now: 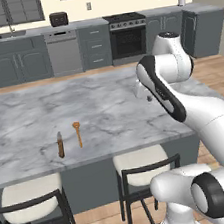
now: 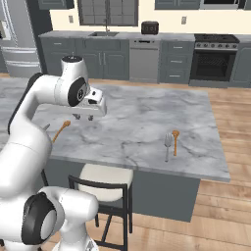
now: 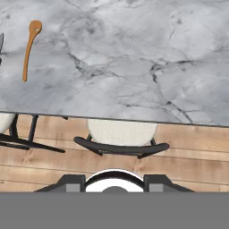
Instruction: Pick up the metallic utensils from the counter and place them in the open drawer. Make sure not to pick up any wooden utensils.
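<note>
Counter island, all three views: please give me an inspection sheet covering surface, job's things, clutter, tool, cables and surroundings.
Surface: marble counter, flat, items lie near its front edge.
Job's things: grey fork lies flat close beside a wooden spoon. Further along, a second wooden spoon lies next to a slim dark utensil whose kind is unclear.
Clutter: nothing seen.
Tool: tool hangs above the counter, jaws apart, empty.
Cables: nothing seen.
Surroundings: two stools tucked at the counter's near side; oven and grey cabinets along the back wall; wooden floor.
</note>
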